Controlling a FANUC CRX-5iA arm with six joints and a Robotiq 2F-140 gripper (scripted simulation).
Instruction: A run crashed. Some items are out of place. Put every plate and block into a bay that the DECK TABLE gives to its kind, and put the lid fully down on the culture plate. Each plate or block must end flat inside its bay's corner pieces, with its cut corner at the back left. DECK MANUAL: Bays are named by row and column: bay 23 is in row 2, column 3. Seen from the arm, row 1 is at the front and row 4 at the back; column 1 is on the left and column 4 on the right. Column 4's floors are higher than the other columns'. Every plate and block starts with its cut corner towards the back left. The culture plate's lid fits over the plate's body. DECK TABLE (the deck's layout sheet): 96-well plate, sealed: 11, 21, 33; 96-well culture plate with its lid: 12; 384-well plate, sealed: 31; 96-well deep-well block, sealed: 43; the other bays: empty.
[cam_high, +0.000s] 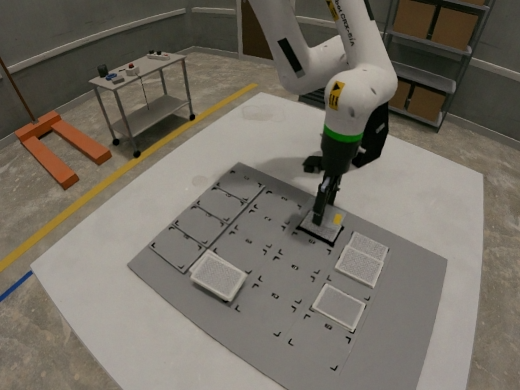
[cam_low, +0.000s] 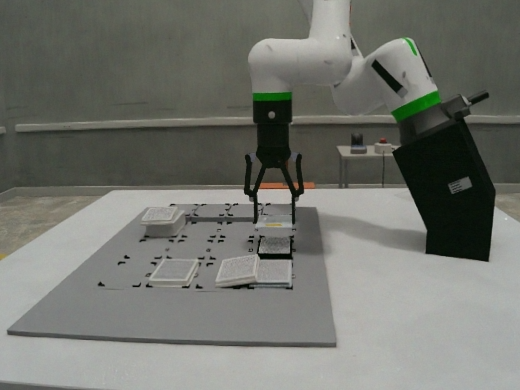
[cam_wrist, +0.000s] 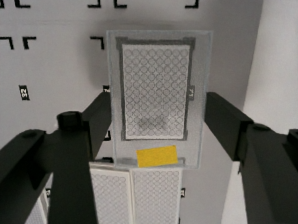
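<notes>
Jaws clenched on level clear lid (cam_wrist: 159, 97), short axis crosswise between them.

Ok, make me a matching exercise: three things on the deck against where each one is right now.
Things:
1 yellow-tagged lid
2 black-framed plate
3 thick white block

Places:
a by the raised column of bays
b held in the gripper, in the air
c lying uncovered, right under the lid

Pairs: 1-b, 2-c, 3-a
</notes>
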